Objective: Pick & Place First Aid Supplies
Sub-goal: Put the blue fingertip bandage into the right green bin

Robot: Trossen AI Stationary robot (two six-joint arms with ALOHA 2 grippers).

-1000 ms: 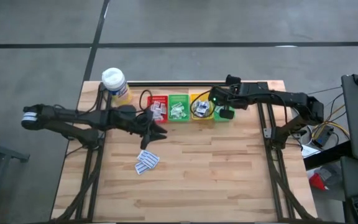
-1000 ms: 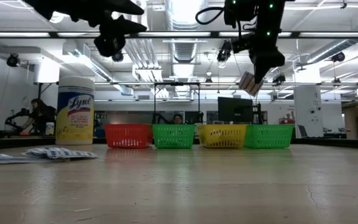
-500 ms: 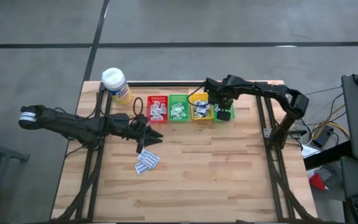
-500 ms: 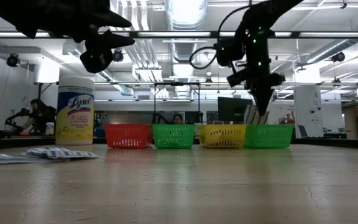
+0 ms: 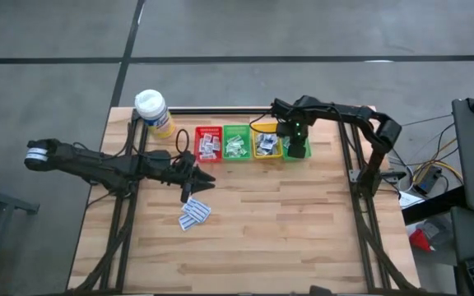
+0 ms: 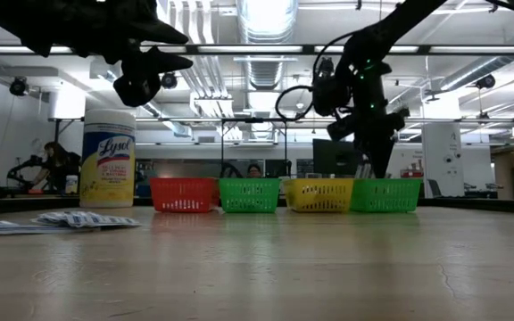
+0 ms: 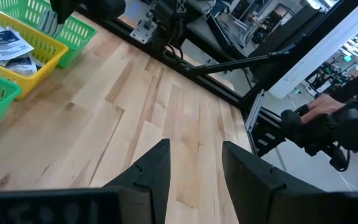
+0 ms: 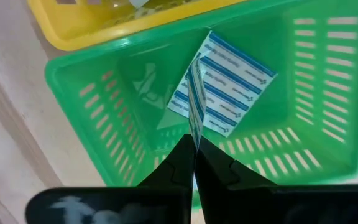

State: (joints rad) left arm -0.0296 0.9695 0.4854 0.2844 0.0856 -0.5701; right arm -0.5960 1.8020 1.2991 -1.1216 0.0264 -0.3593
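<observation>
On the pale wooden bench (image 5: 270, 222), a row of four small slotted plastic bins stands along the twelve o'clock edge: a red bin (image 5: 209, 143), a green bin (image 5: 237, 141), a yellow bin (image 5: 265, 141) and, at the three o'clock end, a second green bin (image 8: 98, 99). The right hand (image 8: 193, 163) reaches down into that end green bin, its two dark fingers pressed together on the edge of a thin white sachet with blue stripes (image 8: 196, 99), which stands on edge; a matching flat white packet with blue lines (image 8: 224, 84) lies on the bin's floor just beyond it. The red, first green and yellow bins each hold several small white printed sachets. A loose heap of white sachets with blue print (image 5: 194, 214) lies on the bench towards seven o'clock from the bins. The left hand (image 5: 197, 178) hangs above the bench between that heap and the red bin, its fingers apart and holding nothing. A yellow wipes canister with a white cap (image 5: 153, 112) stands at the ten o'clock corner.
</observation>
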